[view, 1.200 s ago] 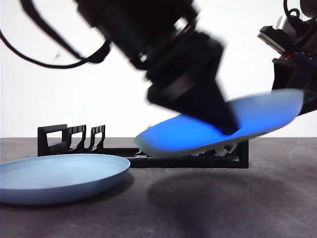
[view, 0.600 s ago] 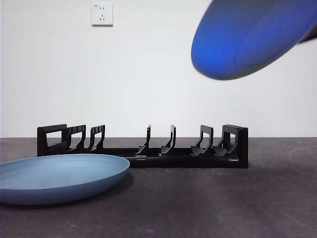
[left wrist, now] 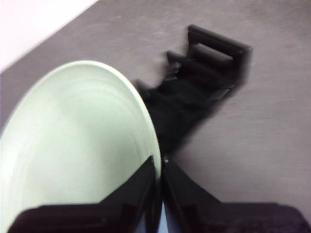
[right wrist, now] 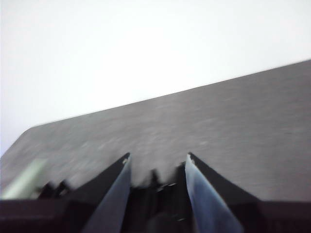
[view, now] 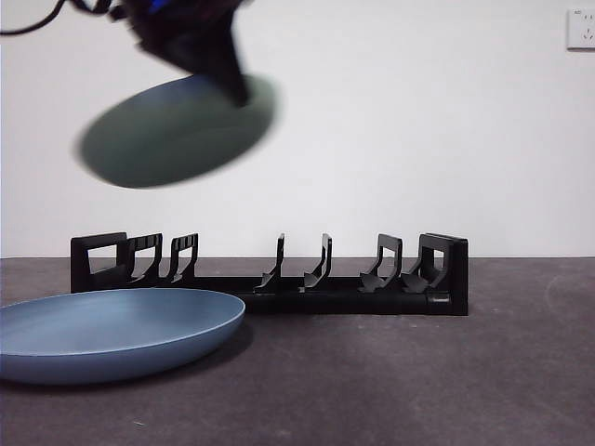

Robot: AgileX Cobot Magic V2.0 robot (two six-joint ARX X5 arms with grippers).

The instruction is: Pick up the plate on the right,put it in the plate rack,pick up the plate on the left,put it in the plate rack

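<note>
My left gripper (left wrist: 158, 167) is shut on the rim of a plate (left wrist: 82, 145) and holds it in the air. In the front view this plate (view: 177, 130) is blurred and tilted, high above the left end of the plate rack (view: 270, 279), with the gripper (view: 228, 88) coming down from the top edge. The left wrist view shows the black rack (left wrist: 204, 73) on the table beyond the held plate. A second blue plate (view: 112, 330) lies flat on the table at the front left, before the rack's left end. My right gripper (right wrist: 158, 162) is open and holds nothing.
The rack stands across the dark table (view: 418, 381), its prongs upright and no plate in it. A wall socket (view: 582, 28) shows at the top right. A white wall closes the back.
The held plate has swung from the upper right of the front view to the upper left, above the rack's left end. The plate on the table has stayed put.
</note>
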